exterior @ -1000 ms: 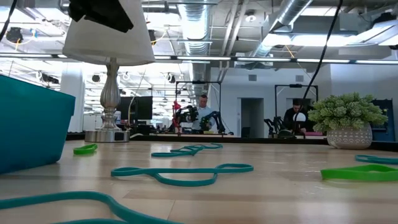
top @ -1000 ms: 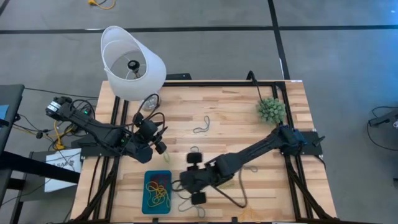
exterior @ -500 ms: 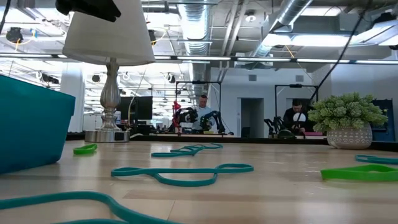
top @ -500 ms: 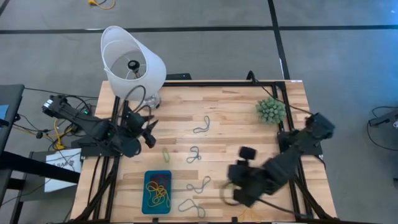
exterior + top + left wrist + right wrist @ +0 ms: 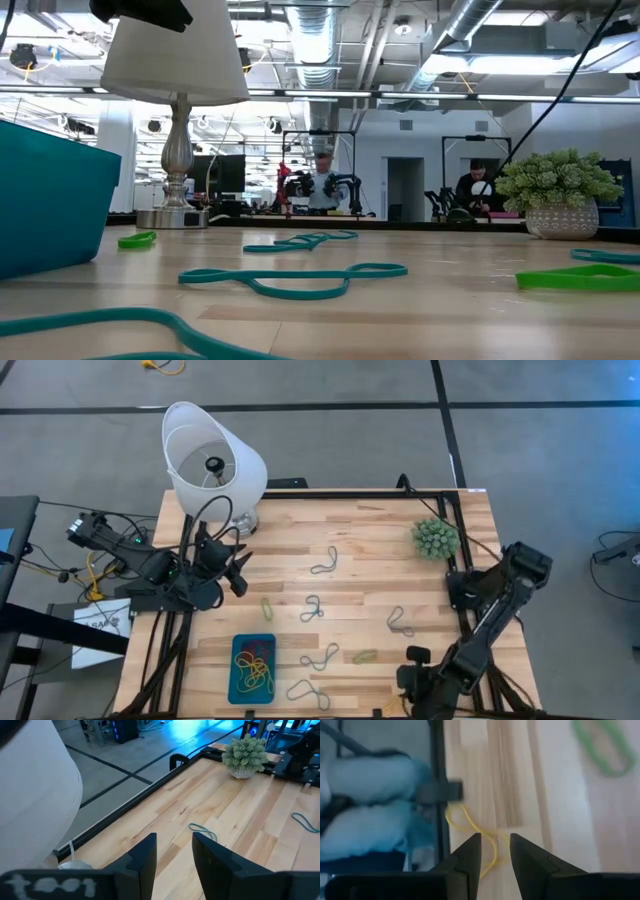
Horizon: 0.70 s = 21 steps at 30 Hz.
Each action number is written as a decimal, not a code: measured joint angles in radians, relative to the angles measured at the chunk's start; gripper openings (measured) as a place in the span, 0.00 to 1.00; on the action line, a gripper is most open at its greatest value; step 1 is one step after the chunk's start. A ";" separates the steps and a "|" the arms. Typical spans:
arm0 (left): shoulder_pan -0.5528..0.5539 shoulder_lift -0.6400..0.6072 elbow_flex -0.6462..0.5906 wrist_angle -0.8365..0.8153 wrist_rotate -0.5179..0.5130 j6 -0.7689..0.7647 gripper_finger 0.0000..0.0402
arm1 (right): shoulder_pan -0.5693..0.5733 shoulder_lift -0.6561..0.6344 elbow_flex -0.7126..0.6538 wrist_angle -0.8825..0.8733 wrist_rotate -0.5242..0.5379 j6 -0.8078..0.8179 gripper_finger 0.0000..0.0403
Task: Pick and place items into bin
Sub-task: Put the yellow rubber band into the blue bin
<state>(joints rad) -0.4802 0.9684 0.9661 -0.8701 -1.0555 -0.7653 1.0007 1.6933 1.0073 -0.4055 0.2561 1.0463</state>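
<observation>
The teal bin [image 5: 252,667] sits near the table's near edge with red and yellow bands heaped in it; its wall [image 5: 50,205] fills the low view's left. Several loose bands lie flat on the wood: grey ones [image 5: 323,563] [image 5: 313,608] [image 5: 400,622] [image 5: 320,657], a yellow-green one [image 5: 268,608] and a green one [image 5: 365,656]. My left gripper [image 5: 238,565] [image 5: 175,845] hovers beside the lamp, open by a narrow gap, with nothing between its fingers. My right gripper [image 5: 412,665] [image 5: 495,845] is low over the near right part, narrowly open, above a yellow band [image 5: 470,827] at the table's edge.
A white lamp [image 5: 212,460] stands at the far left corner, and its shade stands beyond the left arm. A spiky green plant ball [image 5: 436,537] sits at the far right. A black frame rail [image 5: 437,795] borders the table. Bare wood lies between the scattered bands in the middle.
My right arm has swung away from beside the bin toward the table's near right corner, uncovering the grey and green bands it stood over. My left gripper has drawn back from the yellow-green band toward the lamp, then stayed still. No band has moved.
</observation>
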 joint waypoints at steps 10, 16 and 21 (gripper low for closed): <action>0.000 0.000 0.000 0.001 0.001 -0.005 0.29 | 0.000 0.063 0.000 -0.001 -0.117 0.108 0.24; 0.000 0.000 0.000 0.001 0.003 -0.005 0.29 | -0.007 0.077 0.001 0.012 -0.120 0.130 0.24; 0.000 0.000 0.000 0.001 0.027 -0.005 0.29 | -0.010 0.142 0.002 0.039 -0.134 0.141 0.24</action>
<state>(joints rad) -0.4801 0.9684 0.9661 -0.8694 -1.0285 -0.7708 0.9904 1.8351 1.0094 -0.3663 0.1220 1.1873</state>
